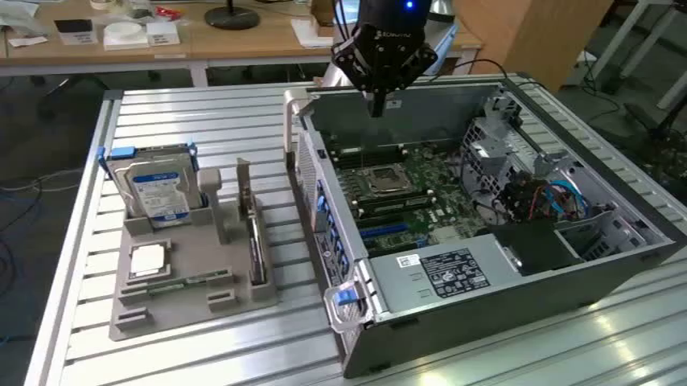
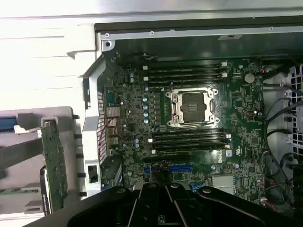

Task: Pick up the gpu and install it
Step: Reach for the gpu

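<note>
The gpu [image 1: 256, 241] stands on its edge in a slot of the grey holder [image 1: 193, 310] on the exterior view's left, its silver bracket pointing up. The wrist view shows it as a green card [image 2: 54, 163] beside the case wall. My gripper [image 1: 377, 106] hangs over the inside of the open computer case [image 1: 601, 257], well away from the gpu. Its fingers are shut, with nothing between them. Below it lies the motherboard [image 2: 142, 118] with an empty CPU socket [image 2: 194, 108].
In the grey holder also stand a silver hard drive [image 1: 161, 189], a CPU chip [image 1: 147, 259] and a narrow memory stick [image 1: 177, 283]. Cables [image 1: 536, 197] and a drive cage [image 1: 499, 153] crowd the case's side on the exterior view's right. A cluttered wooden desk [image 1: 215, 44] sits behind.
</note>
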`<state>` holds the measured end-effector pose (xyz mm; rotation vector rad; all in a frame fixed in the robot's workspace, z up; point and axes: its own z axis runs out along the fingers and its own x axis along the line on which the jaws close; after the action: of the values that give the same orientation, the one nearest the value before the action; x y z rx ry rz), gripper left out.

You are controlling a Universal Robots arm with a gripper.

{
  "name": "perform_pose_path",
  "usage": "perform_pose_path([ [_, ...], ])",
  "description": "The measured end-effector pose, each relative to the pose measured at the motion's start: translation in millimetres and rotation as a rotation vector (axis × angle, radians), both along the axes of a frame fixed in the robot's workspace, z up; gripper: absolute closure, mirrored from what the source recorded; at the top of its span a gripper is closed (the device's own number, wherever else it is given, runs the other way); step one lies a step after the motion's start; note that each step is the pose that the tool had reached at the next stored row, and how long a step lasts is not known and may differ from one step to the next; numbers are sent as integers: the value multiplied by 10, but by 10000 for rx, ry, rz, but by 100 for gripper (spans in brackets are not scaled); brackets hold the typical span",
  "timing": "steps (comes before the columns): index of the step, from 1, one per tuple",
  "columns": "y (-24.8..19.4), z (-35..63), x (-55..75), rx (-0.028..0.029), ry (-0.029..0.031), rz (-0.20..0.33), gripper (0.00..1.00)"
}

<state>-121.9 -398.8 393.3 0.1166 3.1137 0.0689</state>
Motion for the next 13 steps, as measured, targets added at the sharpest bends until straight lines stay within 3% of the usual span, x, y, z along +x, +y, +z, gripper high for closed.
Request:
perform_pose_path([
  [13,0,0,-27,-1,0,0,89],
])
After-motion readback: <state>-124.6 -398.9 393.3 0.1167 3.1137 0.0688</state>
